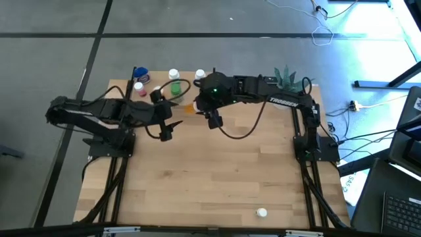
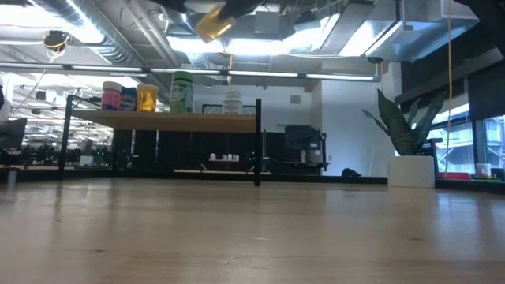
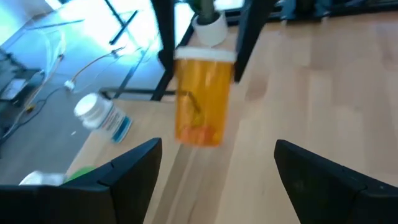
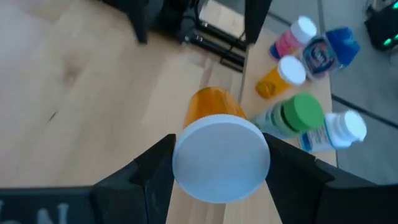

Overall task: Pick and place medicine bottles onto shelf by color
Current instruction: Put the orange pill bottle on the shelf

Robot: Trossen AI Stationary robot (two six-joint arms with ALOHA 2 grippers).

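My right gripper (image 4: 221, 155) is shut on an orange medicine bottle (image 3: 202, 102) with a white cap, held high above the table in front of the shelf (image 2: 205, 121). My left gripper (image 3: 214, 168) stands open just left of the bottle, apart from it and pointing at it. On the shelf stand a pink bottle (image 2: 111, 96), a blue one (image 2: 129, 99), a small orange one (image 2: 147, 97), a green one (image 2: 182, 91) and a white one (image 2: 231, 101). My right gripper pinches the orange bottle's white cap (image 4: 221, 162) between its two fingers (image 3: 245, 31), one on each side. The fingers come slanting down from the table's right. The body (image 4: 211, 109) hangs below the cap, lifted clear of the table.
A potted plant (image 2: 406, 130) stands at the table's far right. A small white object (image 1: 262, 212) lies near the table's front edge. Both arms' cables hang over the middle of the table. Bare wood lies between the arms and the near edge.
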